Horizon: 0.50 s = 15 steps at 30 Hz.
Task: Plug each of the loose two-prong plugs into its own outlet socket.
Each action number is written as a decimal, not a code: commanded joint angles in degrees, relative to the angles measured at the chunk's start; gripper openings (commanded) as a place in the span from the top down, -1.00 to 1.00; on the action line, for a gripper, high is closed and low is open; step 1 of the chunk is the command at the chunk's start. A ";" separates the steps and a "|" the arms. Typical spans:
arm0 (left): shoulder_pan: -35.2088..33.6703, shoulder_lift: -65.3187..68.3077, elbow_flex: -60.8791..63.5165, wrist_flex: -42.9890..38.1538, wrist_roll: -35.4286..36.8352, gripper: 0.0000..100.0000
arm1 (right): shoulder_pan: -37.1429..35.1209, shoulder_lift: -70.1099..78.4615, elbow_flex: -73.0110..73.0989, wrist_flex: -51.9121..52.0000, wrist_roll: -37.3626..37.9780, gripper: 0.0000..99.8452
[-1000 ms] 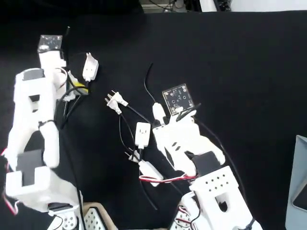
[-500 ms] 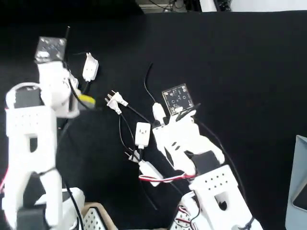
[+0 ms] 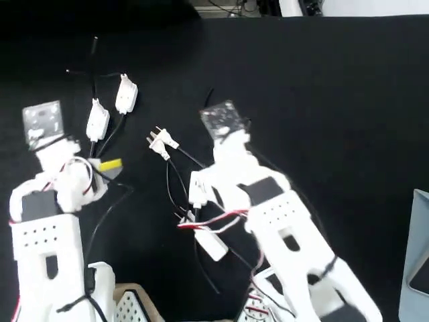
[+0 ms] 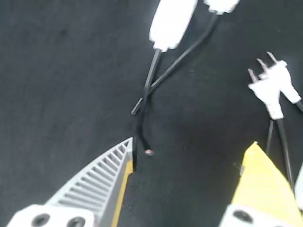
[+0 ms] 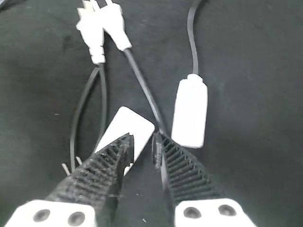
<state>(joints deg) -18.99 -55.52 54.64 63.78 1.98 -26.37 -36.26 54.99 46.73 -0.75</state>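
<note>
Two white two-prong plugs lie side by side on the black table, with their black cables running toward the near edge. They lie beyond my right gripper as plugs. Its black jaws stand a narrow gap apart with nothing gripped, over a flat white socket and beside a longer white socket. My left gripper is wide open above bare cloth. Past it lie two more white sockets, and the plugs are off to one side. From above, those sockets lie at the far left.
Black cables cross the table between the plugs and sockets, and one loose cable end lies near my left gripper. Another white connector lies near the right arm's base. A grey box stands at the right edge.
The left arm has drawn back toward the near edge, uncovering a white socket at the far left. The right arm has swung left, and its gripper now hangs over the middle sockets.
</note>
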 commanded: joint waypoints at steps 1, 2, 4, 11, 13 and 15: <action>-2.07 -4.22 4.97 -4.13 3.69 0.29 | -5.10 9.27 -9.89 -1.32 -0.26 0.74; -2.07 -4.84 6.11 -4.66 4.13 0.29 | -5.98 11.82 -11.65 -1.32 -0.26 0.71; -2.07 -5.54 7.60 -5.19 4.13 0.29 | -7.74 17.45 -15.16 -1.32 -0.26 0.68; -2.24 -6.15 9.63 -5.36 4.13 0.29 | -9.23 37.23 -25.89 -8.79 0.18 0.68; -3.12 -6.15 9.89 -5.36 4.13 0.29 | -9.14 42.42 -28.62 -10.29 0.18 0.68; -4.09 -6.15 9.89 -5.36 4.13 0.29 | -9.14 46.90 -31.52 -10.55 0.26 0.68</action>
<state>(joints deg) -21.36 -60.88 64.92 59.38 5.85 -34.99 3.47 30.81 38.37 -0.66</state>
